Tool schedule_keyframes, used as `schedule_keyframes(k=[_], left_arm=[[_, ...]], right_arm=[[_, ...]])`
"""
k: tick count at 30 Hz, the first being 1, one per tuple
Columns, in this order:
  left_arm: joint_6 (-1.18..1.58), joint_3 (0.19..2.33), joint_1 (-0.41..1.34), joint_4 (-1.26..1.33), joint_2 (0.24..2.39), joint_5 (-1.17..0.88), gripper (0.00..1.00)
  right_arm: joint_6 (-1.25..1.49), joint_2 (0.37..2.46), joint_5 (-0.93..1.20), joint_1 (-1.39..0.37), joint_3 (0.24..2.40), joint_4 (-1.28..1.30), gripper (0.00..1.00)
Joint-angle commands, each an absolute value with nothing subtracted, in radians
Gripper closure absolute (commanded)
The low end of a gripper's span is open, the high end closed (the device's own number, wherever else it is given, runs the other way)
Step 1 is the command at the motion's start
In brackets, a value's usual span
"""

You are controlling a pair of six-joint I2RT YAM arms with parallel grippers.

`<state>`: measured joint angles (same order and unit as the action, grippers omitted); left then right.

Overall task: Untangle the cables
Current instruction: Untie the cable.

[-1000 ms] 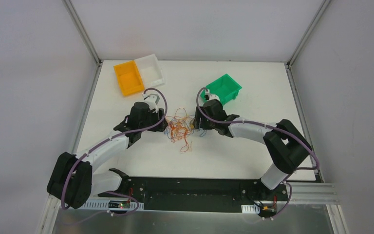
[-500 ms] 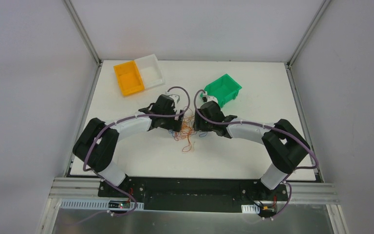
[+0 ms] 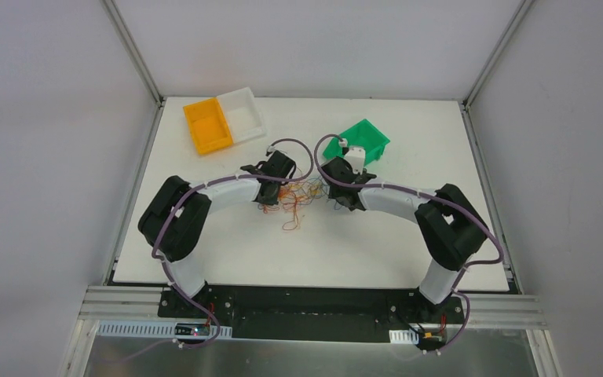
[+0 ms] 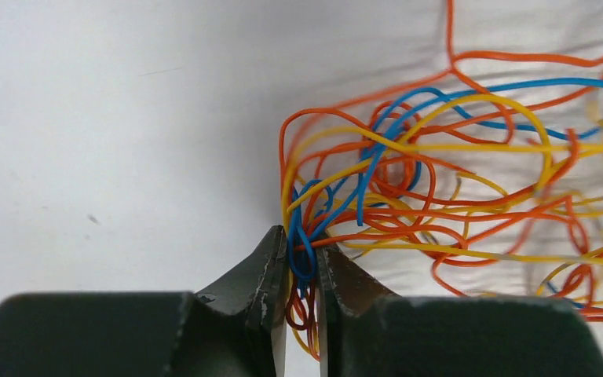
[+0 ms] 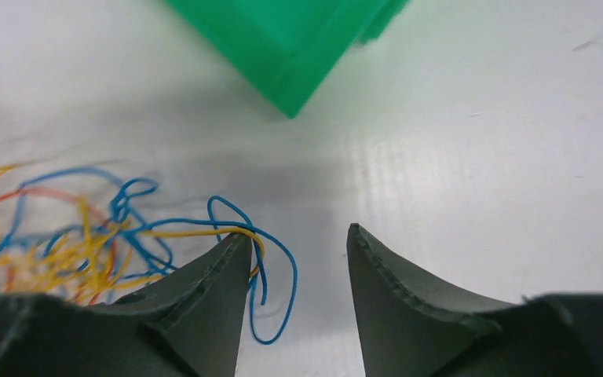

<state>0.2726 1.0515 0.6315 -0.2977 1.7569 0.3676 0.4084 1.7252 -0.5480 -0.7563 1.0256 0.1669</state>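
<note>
The cables (image 3: 297, 196) are a tangled clump of thin orange, yellow and blue strands on the white table, between my two grippers. In the left wrist view the cables (image 4: 408, 169) spread ahead and to the right. My left gripper (image 4: 301, 263) is shut on a pinch of blue and orange strands at the clump's edge; from above it (image 3: 276, 195) sits at the clump's left side. My right gripper (image 5: 298, 236) stands open at the clump's right side (image 3: 334, 179). A blue loop (image 5: 283, 267) and a yellow strand curl round its left finger (image 5: 212, 290), ungripped.
A green bin (image 3: 359, 141) stands just beyond the right gripper, its corner (image 5: 283, 47) close ahead in the right wrist view. An orange bin (image 3: 207, 126) and a white bin (image 3: 243, 112) sit together at the far left of the table.
My left arm swung in to the clump, opened, then closed on strands at its edge. The right gripper shifted toward the green bin. The clump has drawn slightly up the table.
</note>
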Motion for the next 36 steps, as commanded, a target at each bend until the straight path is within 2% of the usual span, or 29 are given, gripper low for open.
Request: schedule_keyframes(k=[1,6,9,11,14,21,25,28,30,33,36], left_arm=[[0.348,0.998,0.575,-0.354,1.66,0.503,0.88],[0.374,0.855,0.479,-0.233,1.475,0.4,0.89],[0.381,0.805,0.466,-0.199,1.412,0.439,0.87],[0.404,0.796,0.437,-0.22,1.398,0.497,0.81],[0.449,0.791,0.402,-0.256,1.366,0.53,0.78],[0.414,0.798,0.4,-0.244,1.351,0.449,0.61],[0.38,0.794,0.402,-0.23,1.336,0.343,0.56],[0.334,0.731,0.409,-0.113,1.278,0.162,0.45],[0.326,0.686,0.412,-0.038,1.238,0.086,0.35],[0.317,0.646,0.411,0.032,1.181,0.009,0.27],[0.316,0.605,0.411,0.081,1.116,0.002,0.28]], right_arm=[[0.563,1.79,-0.809,-0.705,1.121,0.416,0.5],[0.614,1.749,-0.784,-0.634,1.089,0.425,0.52],[0.615,1.689,-0.826,-0.614,1.043,0.399,0.52],[0.64,1.655,-0.887,-0.584,1.031,0.436,0.53],[0.708,1.588,-0.925,-0.513,0.984,0.46,0.54],[0.753,1.432,-0.952,-0.49,0.867,0.366,0.55],[0.561,1.356,-0.722,-0.492,0.78,0.153,0.51],[0.449,1.307,-0.447,-0.493,0.699,-0.04,0.4],[0.429,1.288,-0.334,-0.496,0.662,-0.12,0.35],[0.401,1.288,-0.223,-0.502,0.651,-0.171,0.28],[0.374,1.312,-0.143,-0.52,0.657,-0.206,0.23]])
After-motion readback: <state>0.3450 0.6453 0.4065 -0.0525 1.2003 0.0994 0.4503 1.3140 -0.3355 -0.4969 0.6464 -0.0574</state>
